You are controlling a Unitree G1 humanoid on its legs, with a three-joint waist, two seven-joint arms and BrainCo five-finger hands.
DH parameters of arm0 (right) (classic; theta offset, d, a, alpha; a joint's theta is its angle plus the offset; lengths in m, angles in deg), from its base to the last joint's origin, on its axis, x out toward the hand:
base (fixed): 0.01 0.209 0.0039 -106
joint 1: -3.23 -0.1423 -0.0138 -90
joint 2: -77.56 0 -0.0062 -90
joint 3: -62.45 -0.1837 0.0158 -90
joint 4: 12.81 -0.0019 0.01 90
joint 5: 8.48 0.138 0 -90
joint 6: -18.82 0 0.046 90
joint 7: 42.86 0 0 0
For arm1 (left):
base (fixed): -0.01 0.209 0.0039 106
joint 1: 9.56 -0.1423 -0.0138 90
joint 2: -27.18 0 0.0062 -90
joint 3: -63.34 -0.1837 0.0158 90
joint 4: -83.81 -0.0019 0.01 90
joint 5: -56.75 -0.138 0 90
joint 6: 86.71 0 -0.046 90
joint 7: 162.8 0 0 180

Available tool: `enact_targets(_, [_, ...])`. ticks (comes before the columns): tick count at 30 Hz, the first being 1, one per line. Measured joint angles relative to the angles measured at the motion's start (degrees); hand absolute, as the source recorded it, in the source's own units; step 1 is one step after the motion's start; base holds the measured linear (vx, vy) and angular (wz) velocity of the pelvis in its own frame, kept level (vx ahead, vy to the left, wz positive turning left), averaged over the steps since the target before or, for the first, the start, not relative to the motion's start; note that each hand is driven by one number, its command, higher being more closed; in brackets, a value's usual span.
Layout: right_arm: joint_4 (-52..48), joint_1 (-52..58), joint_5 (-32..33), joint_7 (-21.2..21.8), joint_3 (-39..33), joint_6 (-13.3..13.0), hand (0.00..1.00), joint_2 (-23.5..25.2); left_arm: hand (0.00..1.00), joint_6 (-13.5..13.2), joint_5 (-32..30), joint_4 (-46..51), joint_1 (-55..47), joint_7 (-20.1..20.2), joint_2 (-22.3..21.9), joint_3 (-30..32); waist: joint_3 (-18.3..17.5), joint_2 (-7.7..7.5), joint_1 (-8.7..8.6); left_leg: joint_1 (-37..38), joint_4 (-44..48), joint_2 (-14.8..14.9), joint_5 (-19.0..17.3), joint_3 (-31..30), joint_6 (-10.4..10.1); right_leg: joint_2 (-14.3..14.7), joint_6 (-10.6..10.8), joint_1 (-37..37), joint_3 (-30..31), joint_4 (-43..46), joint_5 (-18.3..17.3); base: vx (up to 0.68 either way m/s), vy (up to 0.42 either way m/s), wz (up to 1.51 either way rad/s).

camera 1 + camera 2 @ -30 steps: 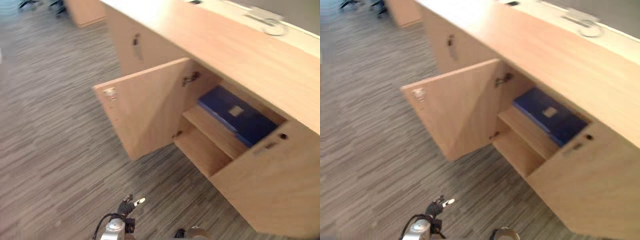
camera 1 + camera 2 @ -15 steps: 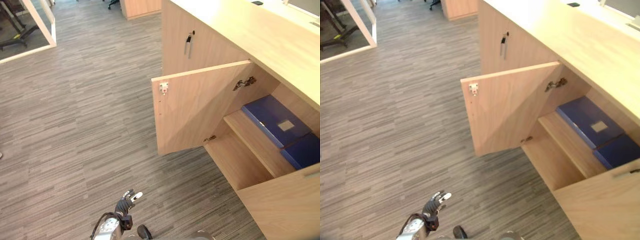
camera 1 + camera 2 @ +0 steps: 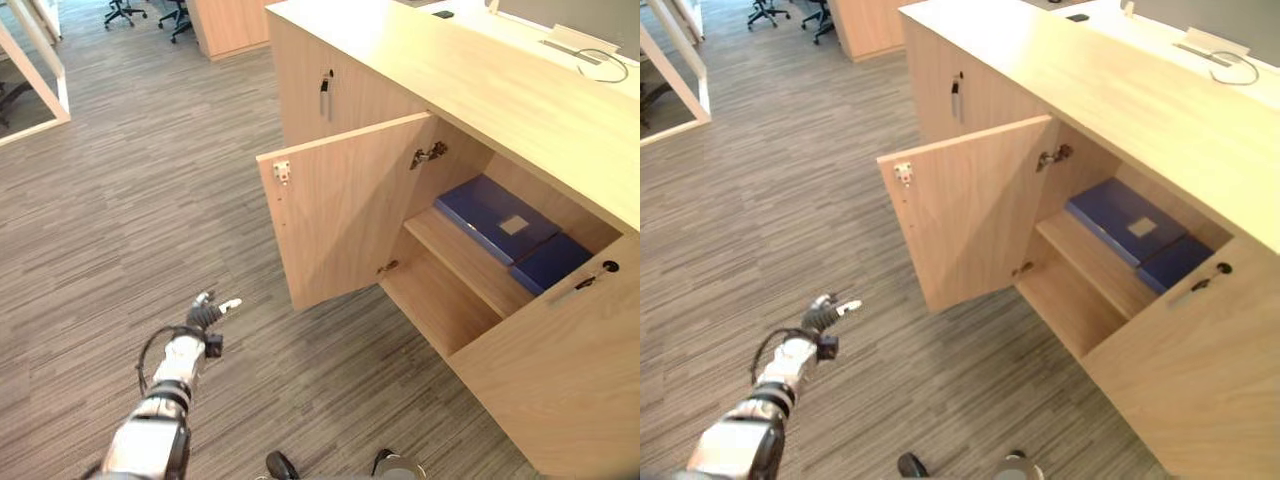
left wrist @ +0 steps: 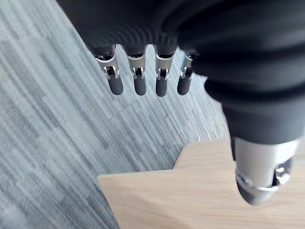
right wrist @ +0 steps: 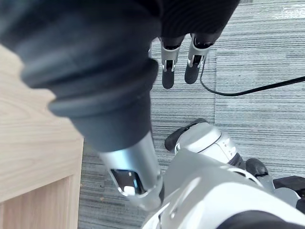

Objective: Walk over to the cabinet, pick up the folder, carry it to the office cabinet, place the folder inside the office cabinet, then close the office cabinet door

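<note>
A blue folder [image 3: 495,217] lies flat on the upper shelf inside the open wooden cabinet [image 3: 440,300], with a second dark blue folder [image 3: 548,262] beside it. The cabinet's left door [image 3: 345,205] stands swung out towards me. My left hand [image 3: 205,315] is stretched out low over the carpet, left of that door and apart from it, fingers [image 4: 138,78] straight and holding nothing. The door's wooden edge [image 4: 190,191] shows past them in the left wrist view. My right hand [image 5: 167,71] hangs over the carpet with relaxed fingers, holding nothing.
A long wooden top [image 3: 480,80] runs over the cabinet. A closed door with a metal handle [image 3: 325,95] is to the left of the opening, and a door with a keyhole [image 3: 600,267] is to the right. Office chairs [image 3: 120,10] and a white frame [image 3: 45,60] stand far left.
The camera has swung, so the whole scene has shifted. My left arm has risen and reached forward, its hand now farther out over the carpet towards the open door.
</note>
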Motion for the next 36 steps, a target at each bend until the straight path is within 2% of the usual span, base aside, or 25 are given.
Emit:
enact_targets(6, [-1.0,1.5,1.4,1.2,1.6,-0.6,0.00,1.0,0.00,0.7,-2.0,-6.4,8.7,0.0,5.4,0.0,0.2,-0.13,-0.11,0.1,0.3,0.4,0.1,2.9,0.0,0.8,-0.4,-1.4,2.8,0.2,0.3,0.04,-0.041,-0.26])
enact_targets(9, [-2.9,3.6,1.4,2.0,5.3,-1.2,0.00,1.3,0.00,1.0,-2.4,-7.3,12.3,0.2,7.3,0.0,0.6,-0.29,-0.26,0.3,0.3,0.9,0.1,4.2,-0.2,1.6,-0.7,-1.8,4.1,0.0,0.5,0.03,-0.056,-0.19])
enact_targets(18, [-16.0,10.5,1.1,3.4,17.0,-2.1,0.00,1.4,0.00,1.1,-3.8,-6.8,19.9,0.2,7.5,-5.7,1.7,-1.40,-2.06,1.0,0.3,1.3,-0.5,6.3,-0.7,1.8,-0.8,-2.8,7.0,0.1,0.5,-0.03,-0.033,-0.14])
enact_targets(23, [-22.4,13.6,0.9,4.5,19.2,-2.1,0.00,1.2,0.00,1.1,-4.4,-6.8,21.6,0.2,7.3,-7.6,1.8,-1.66,-3.10,0.2,0.3,1.2,-0.5,7.4,-0.6,1.7,-0.8,-4.5,8.2,1.0,0.5,-0.03,-0.030,-0.11])
enact_targets(28, [-14.7,12.0,0.8,4.1,14.5,-2.1,0.00,0.4,0.00,1.1,-4.3,-6.8,23.7,0.1,6.9,-9.6,1.9,-1.83,-3.11,0.3,0.3,1.2,-0.5,8.2,-0.6,1.8,-1.1,-5.1,9.0,1.1,0.7,-0.02,-0.030,-0.09])
enact_targets(36, [-10.8,7.6,0.9,2.8,14.1,-2.1,0.00,1.0,0.00,1.1,-3.1,-6.8,25.7,0.0,6.9,-9.4,2.1,-2.13,-3.66,1.2,0.3,1.3,-0.6,10.7,-0.6,2.1,-1.4,-5.8,11.8,0.9,1.7,-0.05,-0.030,-0.17])
